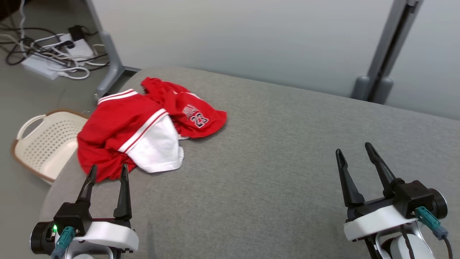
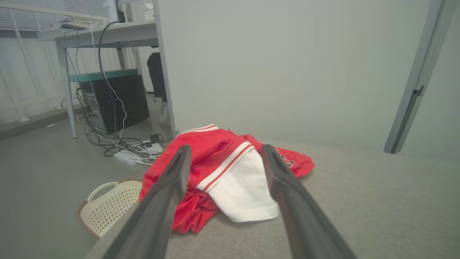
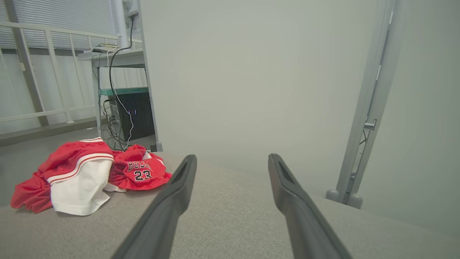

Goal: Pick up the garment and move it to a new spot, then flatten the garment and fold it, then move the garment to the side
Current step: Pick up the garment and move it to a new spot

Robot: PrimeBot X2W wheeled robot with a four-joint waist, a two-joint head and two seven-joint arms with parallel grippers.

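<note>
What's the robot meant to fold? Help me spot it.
Start at the big grey cushioned surface. Near its left edge lies the crumpled garment. It's bright red with white panels and the number 23, unlike the cream basket nearby.

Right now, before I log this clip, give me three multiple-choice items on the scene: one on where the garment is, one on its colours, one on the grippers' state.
1. Where does the garment lie on the grey surface?
A. near its far left corner, just ahead of the left gripper
B. in the middle of the surface
C. at its near right edge

2. What colours is the garment?
A. blue and yellow
B. red and white
C. black and green

3. How do the left gripper and the right gripper stand?
A. both shut on the garment
B. left shut on the garment, right open
C. both open, holding nothing

Answers:
1 A: the head view shows it crumpled at the left corner, near the basket on the floor.
2 B: red cloth with white panel and stripes.
3 C: each pair of fingers is spread, with nothing between them.
</note>
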